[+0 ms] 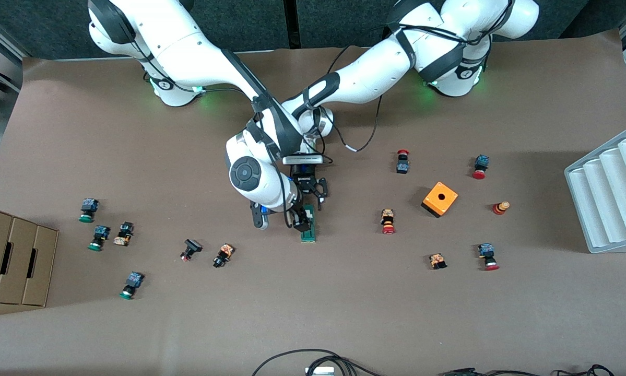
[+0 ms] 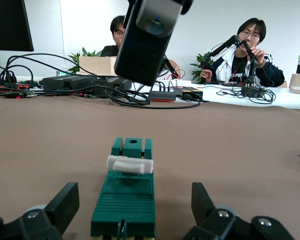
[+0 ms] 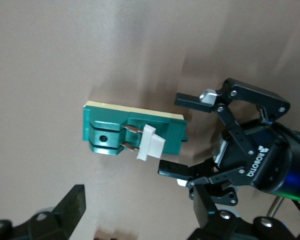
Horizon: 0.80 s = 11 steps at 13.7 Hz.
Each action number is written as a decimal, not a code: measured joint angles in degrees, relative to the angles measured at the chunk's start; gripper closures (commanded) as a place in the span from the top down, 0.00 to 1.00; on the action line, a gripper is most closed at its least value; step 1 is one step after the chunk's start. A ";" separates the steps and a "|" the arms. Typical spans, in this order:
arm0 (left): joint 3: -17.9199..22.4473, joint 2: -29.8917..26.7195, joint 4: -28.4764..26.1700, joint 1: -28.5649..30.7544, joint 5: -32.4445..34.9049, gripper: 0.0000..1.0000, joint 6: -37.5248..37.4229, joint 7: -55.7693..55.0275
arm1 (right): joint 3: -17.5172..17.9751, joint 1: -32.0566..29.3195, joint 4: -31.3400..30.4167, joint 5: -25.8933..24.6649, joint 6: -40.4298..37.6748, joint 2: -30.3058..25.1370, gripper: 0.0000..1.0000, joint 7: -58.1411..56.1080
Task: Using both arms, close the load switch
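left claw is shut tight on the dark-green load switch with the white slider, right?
No. The left claw is open, fingers apart on either side of the narrow dark-green load switch with the white slider, not clamping it; the left wrist view shows this.

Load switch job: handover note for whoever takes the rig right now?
Left gripper: open, low at the table, fingers either side of one end of the load switch, not clamped.
Right gripper: open, over the switch, not gripping.
Switch: lies flat mid-table, nearer the front camera than both bases. Its white slider sticks up off the body, so not closed.
Done: both arms positioned at the switch.
Left: clamp with the left, probably press the slider home with the right.
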 measured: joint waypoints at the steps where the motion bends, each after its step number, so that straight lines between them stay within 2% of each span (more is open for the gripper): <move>1: 0.01 0.21 0.33 -0.05 0.00 0.97 0.01 0.00 | -0.25 -0.01 0.10 0.00 0.21 -0.02 0.96 -0.06; 5: 0.11 1.45 1.95 -0.22 0.00 0.89 0.01 0.02 | -1.70 -0.06 0.60 0.00 0.29 -0.23 0.97 -0.80; 8: 0.11 1.59 2.14 -0.28 0.00 0.77 0.02 0.02 | -2.28 -0.51 0.93 0.00 0.13 -0.85 0.98 -2.37; 11: 0.12 1.62 2.16 -0.28 0.00 0.70 0.02 0.02 | -2.32 -1.78 0.96 0.00 -2.52 -2.55 0.97 -5.73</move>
